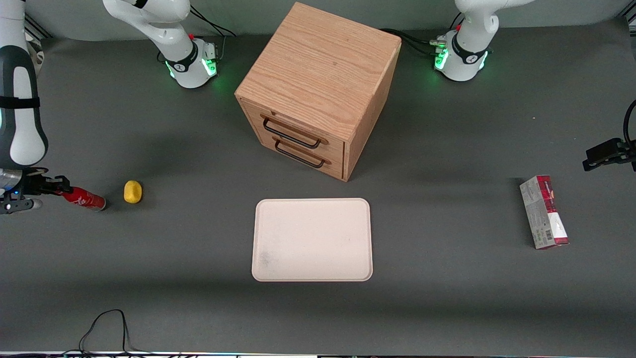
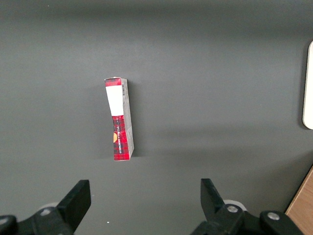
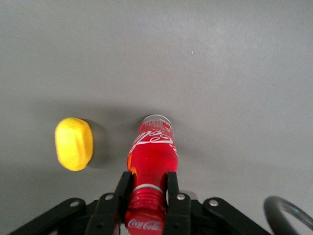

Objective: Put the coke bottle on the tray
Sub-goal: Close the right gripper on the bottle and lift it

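Observation:
The coke bottle (image 1: 85,200) is a small red bottle with white script, held above the grey table at the working arm's end. My right gripper (image 1: 58,189) is raised over the table at its cap end. In the right wrist view the gripper (image 3: 147,190) is shut on the bottle (image 3: 152,147), with one finger on each side of the neck just below the red cap. The cream tray (image 1: 312,239) lies flat in the middle of the table, nearer the front camera than the cabinet, well away from the bottle. Its edge also shows in the left wrist view (image 2: 309,83).
A small yellow object (image 1: 132,192) lies close beside the bottle's base, toward the tray; it also shows in the right wrist view (image 3: 74,143). A wooden drawer cabinet (image 1: 318,84) stands above the tray in the front view. A red-and-grey carton (image 1: 544,211) lies toward the parked arm's end.

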### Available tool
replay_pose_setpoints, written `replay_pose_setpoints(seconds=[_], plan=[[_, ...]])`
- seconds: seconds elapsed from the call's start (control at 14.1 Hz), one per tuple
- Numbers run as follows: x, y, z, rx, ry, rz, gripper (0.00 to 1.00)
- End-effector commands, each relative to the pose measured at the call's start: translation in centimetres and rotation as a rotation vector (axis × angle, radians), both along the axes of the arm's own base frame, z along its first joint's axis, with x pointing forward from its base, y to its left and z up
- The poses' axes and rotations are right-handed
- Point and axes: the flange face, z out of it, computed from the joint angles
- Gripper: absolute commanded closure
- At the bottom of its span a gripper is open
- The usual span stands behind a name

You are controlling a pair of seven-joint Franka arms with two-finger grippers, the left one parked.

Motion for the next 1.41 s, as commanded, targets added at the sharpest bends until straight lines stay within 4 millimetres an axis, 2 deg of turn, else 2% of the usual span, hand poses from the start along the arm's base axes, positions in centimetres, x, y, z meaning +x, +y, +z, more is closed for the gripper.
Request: replay_pose_setpoints(seconds=[0.0,0.07,0.21,0.35,0.57,0.71,0.78,0.99,1.2,1.34], plan=[[1.0,0.4,9.4,-0.021,-0.004,0.052,1.00],[1.5,1.0,14.8,-0.029,-0.011,0.064,1.00],[1.9,1.9,20.8,-0.050,-0.029,0.100,1.00],[1.6,2.5,25.5,-0.061,-0.039,0.127,1.00],[0.5,3.1,30.2,-0.065,-0.047,0.140,1.00],[0.1,3.8,31.9,-0.060,-0.052,0.142,1.00],[0.3,4.3,32.1,-0.056,-0.058,0.147,1.00],[2.9,11.4,33.7,-0.075,-0.102,0.228,1.00],[6.0,18.9,33.5,-0.086,-0.129,0.258,1.00],[7.4,24.7,32.8,-0.060,-0.147,0.253,1.00]])
